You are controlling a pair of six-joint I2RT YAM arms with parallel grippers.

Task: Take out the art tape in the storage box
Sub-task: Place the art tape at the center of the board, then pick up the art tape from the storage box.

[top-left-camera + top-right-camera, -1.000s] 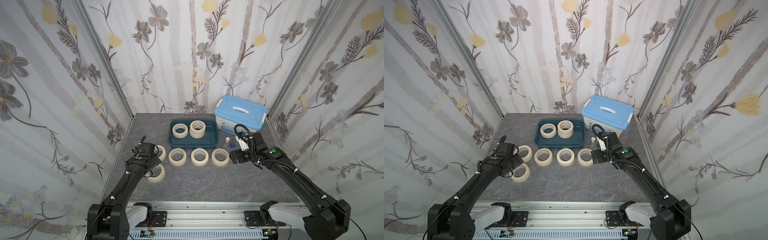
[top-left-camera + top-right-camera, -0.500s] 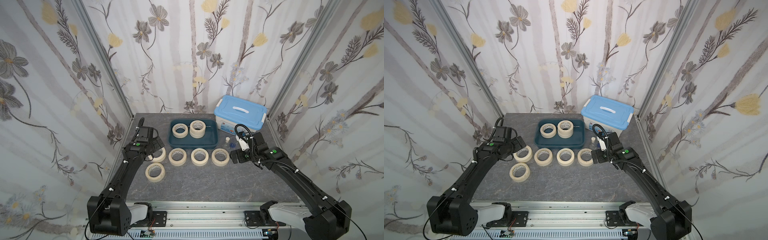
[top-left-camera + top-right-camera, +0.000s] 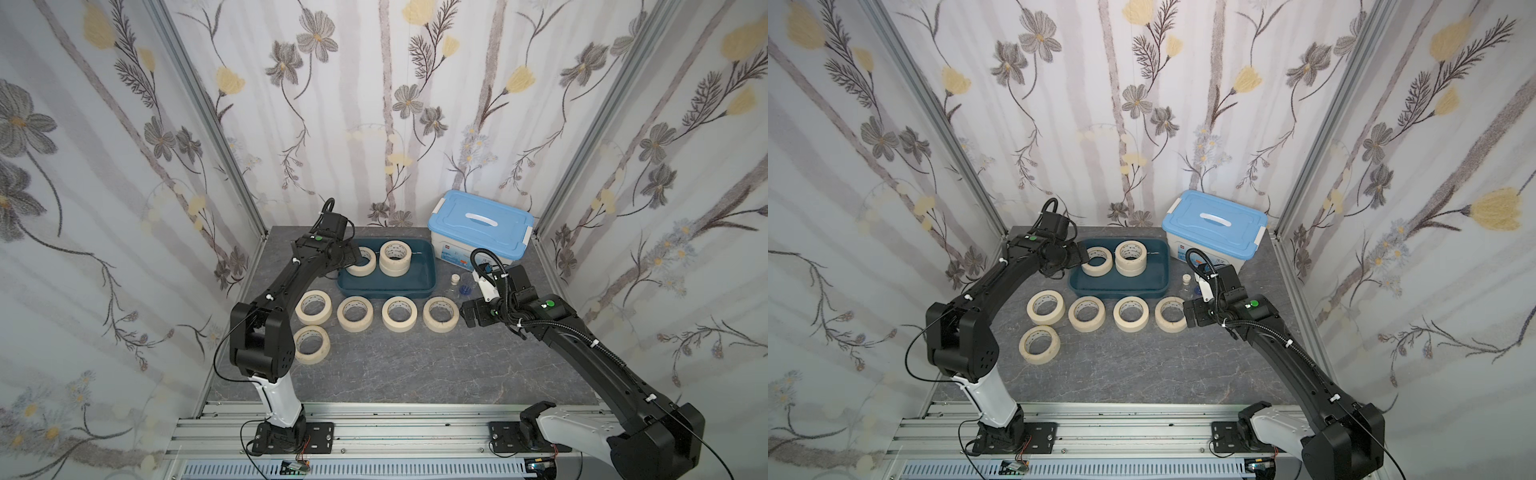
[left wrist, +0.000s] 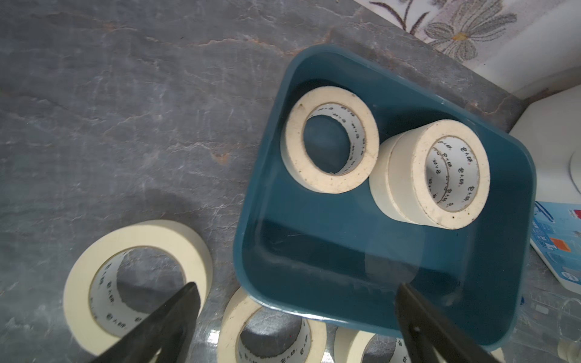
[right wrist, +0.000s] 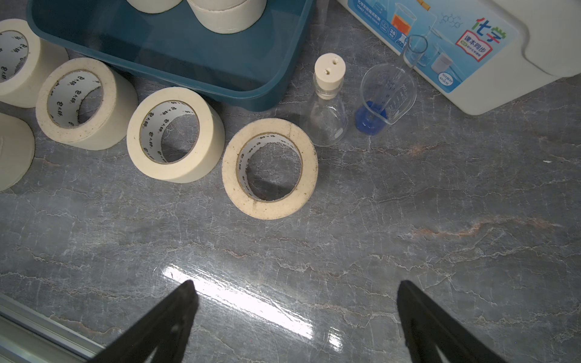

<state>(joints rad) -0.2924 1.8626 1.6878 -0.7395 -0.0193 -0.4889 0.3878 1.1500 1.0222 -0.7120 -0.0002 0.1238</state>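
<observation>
Left hand (image 4: 297,286) has swung to the storage box (image 3: 386,291), wide open and empty; right hand (image 5: 295,284) equally open, empty

top views look down from front; both wrist views closely share storage box (image 4: 314,257) (image 5: 188,47).

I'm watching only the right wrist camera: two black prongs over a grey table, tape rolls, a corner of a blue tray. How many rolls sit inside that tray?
Observer: Three. A single roll lies flat, and beside it stands a stack of two.
Operator: Where's the other arm?
Observer: The left gripper hangs open and empty over the storage box's left end.
Operator: And that white tub, is it open?
Observer: No, a blue lid with a white handle covers it.
</observation>
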